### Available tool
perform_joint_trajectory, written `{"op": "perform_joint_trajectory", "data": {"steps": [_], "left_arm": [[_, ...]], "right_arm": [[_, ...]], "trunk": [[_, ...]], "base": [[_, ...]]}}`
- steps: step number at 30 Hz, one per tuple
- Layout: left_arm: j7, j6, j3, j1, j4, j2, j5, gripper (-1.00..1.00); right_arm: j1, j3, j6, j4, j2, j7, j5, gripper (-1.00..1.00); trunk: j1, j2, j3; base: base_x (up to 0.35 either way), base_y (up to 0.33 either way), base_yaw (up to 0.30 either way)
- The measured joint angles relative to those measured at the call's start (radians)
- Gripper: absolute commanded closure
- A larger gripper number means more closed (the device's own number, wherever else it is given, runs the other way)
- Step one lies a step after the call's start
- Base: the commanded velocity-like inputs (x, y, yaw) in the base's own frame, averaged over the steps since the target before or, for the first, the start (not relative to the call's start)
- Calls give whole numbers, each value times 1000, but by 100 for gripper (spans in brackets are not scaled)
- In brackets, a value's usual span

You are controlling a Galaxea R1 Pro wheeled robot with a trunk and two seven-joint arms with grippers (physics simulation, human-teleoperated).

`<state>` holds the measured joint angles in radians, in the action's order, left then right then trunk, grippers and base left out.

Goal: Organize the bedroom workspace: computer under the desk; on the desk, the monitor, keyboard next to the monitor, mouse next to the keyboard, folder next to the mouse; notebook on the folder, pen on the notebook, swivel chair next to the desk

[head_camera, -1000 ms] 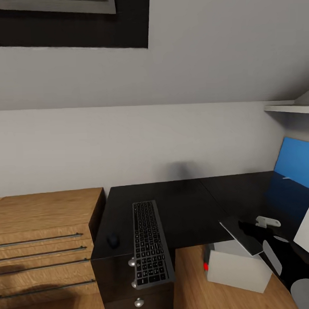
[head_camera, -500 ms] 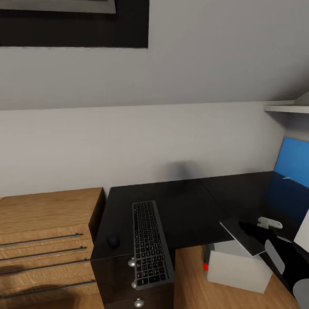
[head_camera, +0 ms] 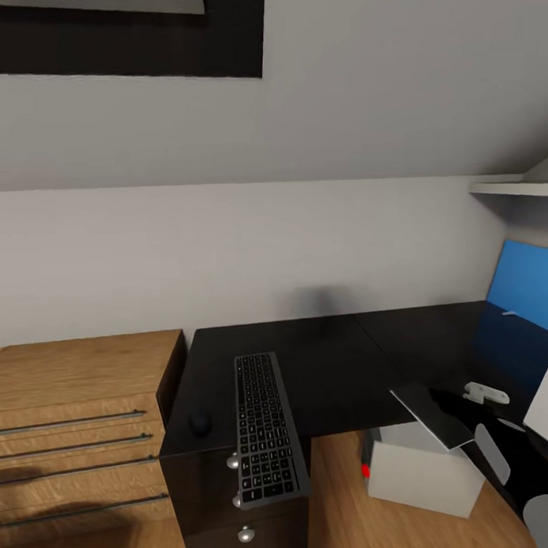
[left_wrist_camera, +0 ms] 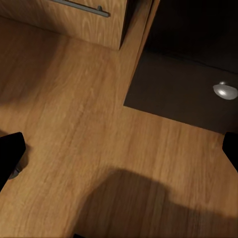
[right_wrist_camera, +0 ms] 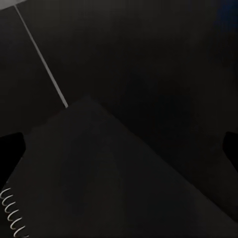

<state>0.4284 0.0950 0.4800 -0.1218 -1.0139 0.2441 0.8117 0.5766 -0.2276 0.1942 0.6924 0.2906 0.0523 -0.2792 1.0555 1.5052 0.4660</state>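
A black keyboard [head_camera: 266,428] lies on the black desk [head_camera: 332,367], its near end hanging over the front edge. A small dark mouse [head_camera: 200,424] sits just to its left. The blue-screened monitor [head_camera: 526,297] stands at the desk's right. A flat grey spiral notebook [head_camera: 433,417] rests at the desk's front edge, above the white computer box [head_camera: 423,474] on the floor. In the right wrist view my right gripper [right_wrist_camera: 119,148] is open over the notebook's dark cover [right_wrist_camera: 99,183]. My left gripper [left_wrist_camera: 119,153] is open over the wooden floor [left_wrist_camera: 74,124].
A wooden chest of drawers [head_camera: 82,423] adjoins the desk on the left. Black desk drawers with round knobs [head_camera: 233,463] sit below the keyboard. A small white object [head_camera: 485,393] lies near the monitor's base. A white shelf [head_camera: 512,188] juts out at upper right.
My right arm has drawn back toward the lower right, uncovering more of the notebook. The whole picture has shifted up slightly. Keyboard and mouse have not moved.
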Motion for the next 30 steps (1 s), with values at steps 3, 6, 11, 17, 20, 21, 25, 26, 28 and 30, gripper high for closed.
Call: {"op": "perform_joint_trajectory", "data": {"steps": [3,6,11,17,20,21,25,26,28,30], "left_arm": [[0,0,0,0,0,0,0,-100],[0,0,0,0,0,0,0,-100],[1,0,0,0,1,0,0,-100],[2,0,0,0,2,-1,0,-100],[2,0,0,0,3,-1,0,-100],[2,0,0,0,3,-1,0,-100],[2,0,1,0,3,-1,0,-100],[2,0,1,0,3,-1,0,-100],[2,0,1,0,3,-2,0,-100],[2,0,1,0,3,-2,0,-100]], "right_arm": [[0,-3,-17,2,0,0,0,-100],[0,-4,-23,3,0,0,0,-100],[0,-6,-28,4,0,1,0,-100],[0,-7,-28,4,1,0,0,-100],[0,-7,-27,4,0,0,0,-100],[0,-7,-27,4,0,0,0,-100],[0,-14,-27,3,0,0,-1,-100],[0,-19,-26,3,0,0,-1,-100],[0,-45,-25,3,0,0,-2,-100],[0,-67,-24,3,0,1,-3,-100]], "trunk": [[12,21,9],[23,42,19],[42,77,34],[65,119,53],[77,140,63],[81,147,66],[96,175,78],[100,182,82],[107,196,88],[115,210,94]], "base": [[0,0,0],[0,0,0],[0,0,0],[0,0,0],[0,0,0],[0,0,0],[0,0,0],[0,0,0],[0,0,0],[0,0,0]]}}
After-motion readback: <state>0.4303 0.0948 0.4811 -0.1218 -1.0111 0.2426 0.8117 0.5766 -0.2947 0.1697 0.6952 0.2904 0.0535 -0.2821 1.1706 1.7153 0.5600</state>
